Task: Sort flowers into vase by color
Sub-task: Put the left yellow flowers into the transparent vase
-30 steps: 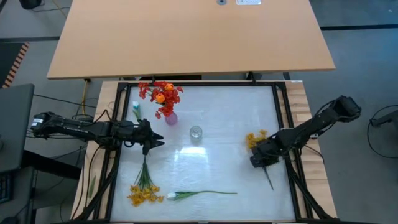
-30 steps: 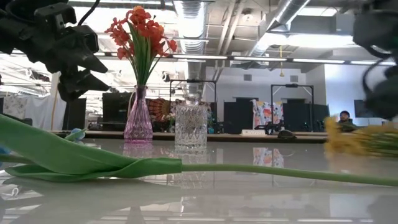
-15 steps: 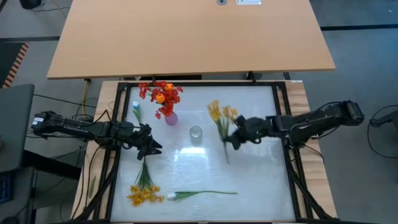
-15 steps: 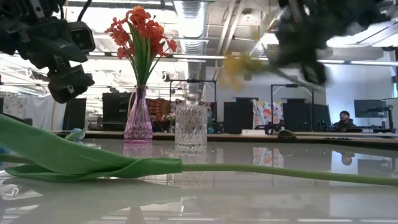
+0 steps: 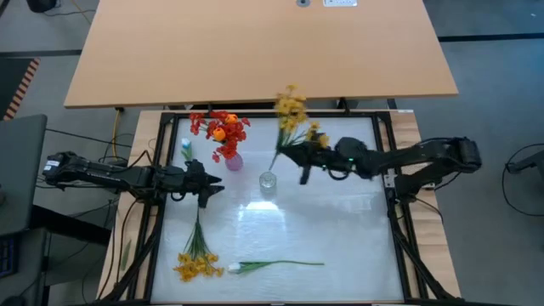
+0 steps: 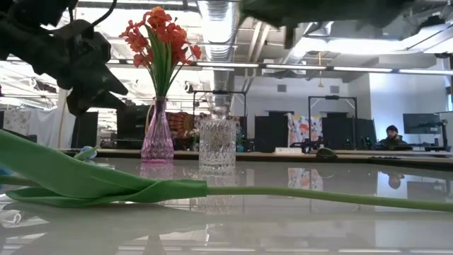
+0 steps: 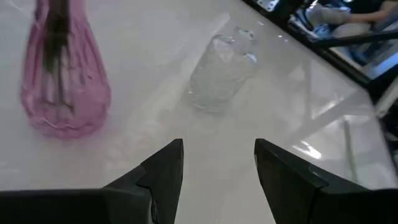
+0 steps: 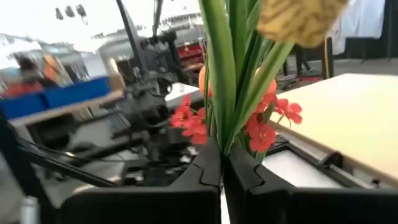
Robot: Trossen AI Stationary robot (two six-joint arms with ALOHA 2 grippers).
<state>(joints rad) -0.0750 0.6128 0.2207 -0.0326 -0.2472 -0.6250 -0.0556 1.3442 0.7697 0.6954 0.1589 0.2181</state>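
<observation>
My right gripper (image 5: 301, 163) is shut on a bunch of yellow flowers (image 5: 291, 107) and holds it in the air just right of the clear glass vase (image 5: 268, 180). The pink vase (image 5: 232, 161) holds the red and orange flowers (image 5: 219, 127). My left gripper (image 5: 212, 185) hovers open left of both vases; its wrist view shows the pink vase (image 7: 62, 93) and the clear vase (image 7: 221, 71) ahead of its fingers (image 7: 165, 165). A second yellow bunch (image 5: 195, 263) and a white tulip (image 5: 272, 265) lie flat near the table's front edge. My right gripper pinches the green stems of the yellow bunch (image 8: 225, 127) between its two fingers (image 8: 208, 163), several stems together. The fingers come level from the table's right and lie across the stems. The bunch is lifted clear and stands nearly upright, blossoms (image 8: 298, 18) on top, stem ends (image 5: 274, 164) close above the clear vase.
A small blue-and-white thing (image 5: 185, 151) lies left of the pink vase. A black frame (image 5: 387, 170) borders the glossy white table top. A large wooden table (image 5: 255, 51) stands beyond the far edge. In the low view the tulip's leaves (image 6: 85, 180) lie across the foreground.
My right gripper has lifted the yellow bunch off the table at the right side and carried it up and toward the left and far edge, to beside the clear vase. It has tipped from pointing down to level, so the bunch now stands upright.
</observation>
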